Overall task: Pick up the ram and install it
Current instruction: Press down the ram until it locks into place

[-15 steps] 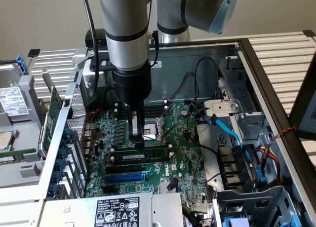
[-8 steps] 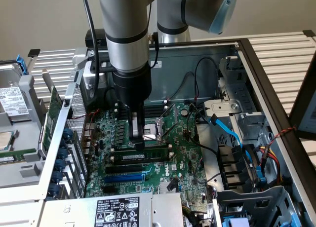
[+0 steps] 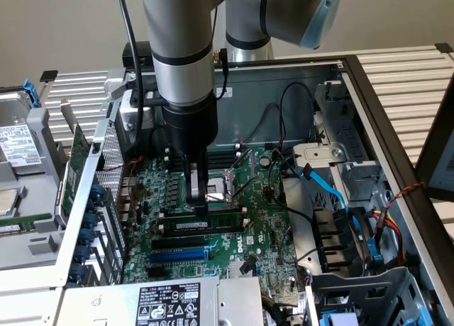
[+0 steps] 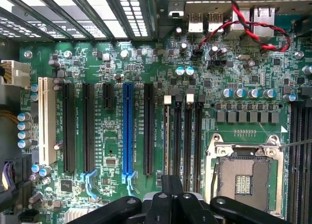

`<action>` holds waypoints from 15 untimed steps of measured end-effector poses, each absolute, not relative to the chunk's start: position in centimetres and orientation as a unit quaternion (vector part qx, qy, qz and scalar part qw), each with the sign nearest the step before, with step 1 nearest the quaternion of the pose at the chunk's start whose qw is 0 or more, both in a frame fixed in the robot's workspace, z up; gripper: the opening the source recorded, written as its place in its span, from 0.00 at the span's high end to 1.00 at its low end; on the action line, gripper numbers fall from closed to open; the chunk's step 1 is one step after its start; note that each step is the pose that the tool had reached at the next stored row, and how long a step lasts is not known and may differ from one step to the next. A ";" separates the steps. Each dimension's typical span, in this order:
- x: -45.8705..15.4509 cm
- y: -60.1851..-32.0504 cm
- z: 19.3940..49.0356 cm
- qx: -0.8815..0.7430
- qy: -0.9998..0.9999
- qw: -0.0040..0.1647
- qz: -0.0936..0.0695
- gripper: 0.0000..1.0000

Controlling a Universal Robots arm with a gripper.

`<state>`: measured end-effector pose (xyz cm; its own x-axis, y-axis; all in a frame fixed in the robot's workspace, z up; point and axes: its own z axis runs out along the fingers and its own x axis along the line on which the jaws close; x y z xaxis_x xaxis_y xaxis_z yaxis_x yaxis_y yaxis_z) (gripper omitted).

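Clenched gripper (image 3: 201,207) pressing thin green ram stick (image 3: 208,225) into black motherboard slot (image 4: 167,136); misalignment risks bent contacts, incomplete seating.

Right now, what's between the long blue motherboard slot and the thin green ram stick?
One long black slot, running parallel to both the long blue motherboard slot and the thin green ram stick. The exterior view shows it.

Beneath the gripper (image 3: 201,198), which looks like matt black plastic and metal, lies the green, glossy motherboard (image 4: 117,68). Beside it sits the ram (image 3: 206,225), also green. The surrounding case (image 3: 397,113) is dull grey sheet metal.
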<state>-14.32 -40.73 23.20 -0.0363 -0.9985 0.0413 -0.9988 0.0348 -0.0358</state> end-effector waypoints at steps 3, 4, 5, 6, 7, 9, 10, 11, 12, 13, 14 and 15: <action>-14.3 -40.7 23.0 0.694 -0.719 0.003 0.027 0.90; -14.3 -40.7 23.0 0.695 -0.719 0.003 0.027 0.90; -14.3 -40.7 23.0 0.695 -0.719 0.003 0.027 0.90; -14.3 -40.7 22.9 0.695 -0.719 0.003 0.027 0.90; -14.3 -40.7 22.9 0.695 -0.719 0.003 0.027 0.90; -14.3 -40.8 22.9 0.695 -0.718 0.002 0.027 0.90; -14.3 -40.8 22.9 0.696 -0.718 0.002 0.027 0.90; -14.3 -40.9 22.9 0.696 -0.718 0.002 0.027 0.90; -14.3 -40.9 22.9 0.696 -0.718 0.002 0.027 0.90; -14.3 -40.9 22.9 0.696 -0.718 0.002 0.027 0.90; -14.3 -40.9 22.9 0.696 -0.717 0.002 0.027 0.90; -14.3 -40.9 22.9 0.696 -0.717 0.001 0.026 0.90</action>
